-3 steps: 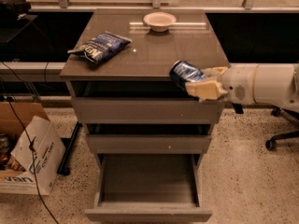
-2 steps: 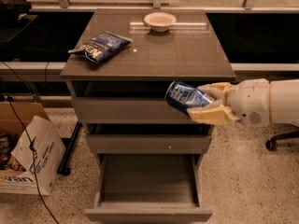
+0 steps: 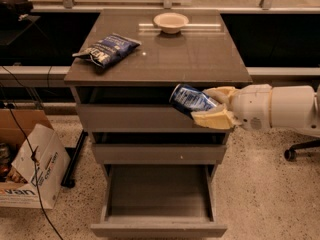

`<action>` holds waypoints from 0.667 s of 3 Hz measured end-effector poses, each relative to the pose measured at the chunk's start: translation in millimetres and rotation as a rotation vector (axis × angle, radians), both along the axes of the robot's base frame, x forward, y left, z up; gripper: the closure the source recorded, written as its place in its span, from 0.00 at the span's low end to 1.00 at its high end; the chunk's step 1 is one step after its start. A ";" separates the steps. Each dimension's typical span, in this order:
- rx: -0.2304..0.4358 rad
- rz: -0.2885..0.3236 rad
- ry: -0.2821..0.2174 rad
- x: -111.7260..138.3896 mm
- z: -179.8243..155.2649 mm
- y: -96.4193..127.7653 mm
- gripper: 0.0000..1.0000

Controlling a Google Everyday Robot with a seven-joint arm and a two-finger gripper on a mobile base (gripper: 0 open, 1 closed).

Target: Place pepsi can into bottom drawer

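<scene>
The claw (image 3: 202, 105) reaches in from the right on a white arm (image 3: 285, 106) and hangs in front of the cabinet, level with the top drawer (image 3: 125, 116) and just under the right half of the surface (image 3: 200, 59). Its two tan fingers (image 3: 214, 119) are closed on the pepsi can (image 3: 187, 98), one above and one below it, with no gap showing between pads and metal.

The can lies nearly on its side. Its long axis runs from upper left down to lower right, and its free end points left, away from the arm. It touches neither the cabinet nor the surface.

The bottom drawer (image 3: 157, 229) is pulled out toward the near side and its wide interior looks bare. It lies well below the can, with the shut middle drawer (image 3: 157, 154) between the two levels. The opening sits under the claw, a little to the left of it and nearer.

The move ahead therefore looks mainly like a descent, with a slight shift left and toward the near side so that the can clears the middle drawer's front. Since the can lies sideways, it would probably roll once released on the drawer floor.

A blue chip bag (image 3: 107, 49) lies on the far left of the surface and a bowl (image 3: 171, 21) at its far edge, both well away from the claw.
</scene>
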State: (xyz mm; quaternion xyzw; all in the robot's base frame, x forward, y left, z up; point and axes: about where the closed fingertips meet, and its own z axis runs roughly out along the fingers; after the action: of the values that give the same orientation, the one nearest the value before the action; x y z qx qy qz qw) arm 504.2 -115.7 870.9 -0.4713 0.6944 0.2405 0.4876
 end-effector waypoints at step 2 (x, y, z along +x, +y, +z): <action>0.072 -0.061 0.094 32.9 -70.2 10.3 1.00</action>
State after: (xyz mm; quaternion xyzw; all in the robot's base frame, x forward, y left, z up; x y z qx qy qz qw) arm 537.1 -105.4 800.7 -0.4203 0.7214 0.2724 0.4783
